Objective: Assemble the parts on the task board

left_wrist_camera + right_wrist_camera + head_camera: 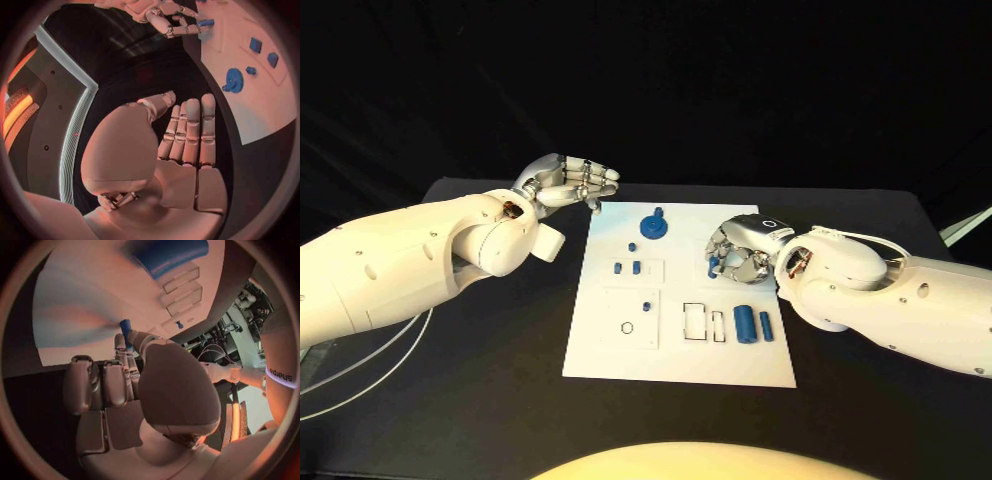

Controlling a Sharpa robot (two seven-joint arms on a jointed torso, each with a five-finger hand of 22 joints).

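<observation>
Over the task board: my right hand pinches a small blue part. Keep it upright, lower slowly. Left hand empty, fingers loosely apart.

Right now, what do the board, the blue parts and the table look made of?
The board looks like matte white plastic or coated sheet: flat, thin, even, without glare. The blue parts look like moulded or printed plastic: uniform colour, dull sheen. The table seems covered in black cloth or matte material; too dark to tell.
</observation>
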